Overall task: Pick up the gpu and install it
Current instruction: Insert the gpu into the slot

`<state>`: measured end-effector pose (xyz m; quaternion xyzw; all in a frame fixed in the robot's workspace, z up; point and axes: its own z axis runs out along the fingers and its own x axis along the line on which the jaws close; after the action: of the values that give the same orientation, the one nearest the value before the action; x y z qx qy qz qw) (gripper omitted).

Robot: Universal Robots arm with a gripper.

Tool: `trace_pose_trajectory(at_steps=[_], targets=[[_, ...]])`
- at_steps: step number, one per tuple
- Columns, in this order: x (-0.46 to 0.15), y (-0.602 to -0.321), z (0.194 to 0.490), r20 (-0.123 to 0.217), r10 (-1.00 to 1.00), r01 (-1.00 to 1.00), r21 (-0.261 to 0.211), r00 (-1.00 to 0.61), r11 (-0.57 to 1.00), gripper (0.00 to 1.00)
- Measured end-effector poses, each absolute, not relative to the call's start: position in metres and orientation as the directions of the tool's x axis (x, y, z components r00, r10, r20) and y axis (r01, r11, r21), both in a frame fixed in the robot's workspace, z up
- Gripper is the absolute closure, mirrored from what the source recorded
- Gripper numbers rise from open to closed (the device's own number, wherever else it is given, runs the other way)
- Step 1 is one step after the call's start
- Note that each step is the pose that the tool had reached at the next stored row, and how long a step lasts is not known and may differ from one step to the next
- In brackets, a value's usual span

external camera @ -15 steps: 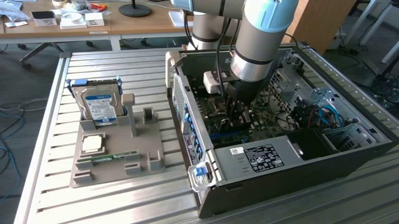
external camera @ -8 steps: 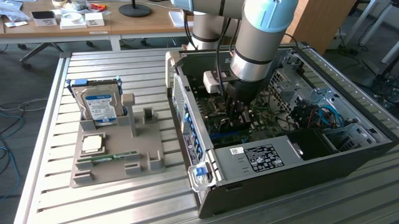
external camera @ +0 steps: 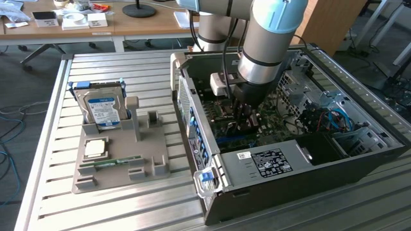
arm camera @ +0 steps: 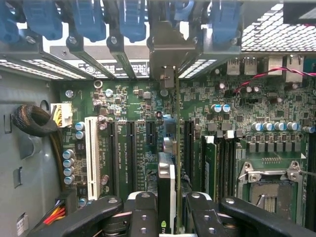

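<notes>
jaws on gpu (arm camera: 166, 193) between motherboard slots (arm camera: 188, 148)

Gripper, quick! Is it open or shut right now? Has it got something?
Gripper: closed, holding the gpu edge-on over the motherboard.

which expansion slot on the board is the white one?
The white slot at the row's end, next to the grey case wall and small capacitors; the other slots are black.
</notes>
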<state>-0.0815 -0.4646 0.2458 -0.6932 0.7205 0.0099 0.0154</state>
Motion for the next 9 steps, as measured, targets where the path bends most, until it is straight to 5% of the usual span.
trace_pose_trajectory(at_steps=[9], targets=[[-0.0803,-0.4646,0.2459,-0.035,-0.999,-0.999,-0.007,-0.038,0.039,0.73]])
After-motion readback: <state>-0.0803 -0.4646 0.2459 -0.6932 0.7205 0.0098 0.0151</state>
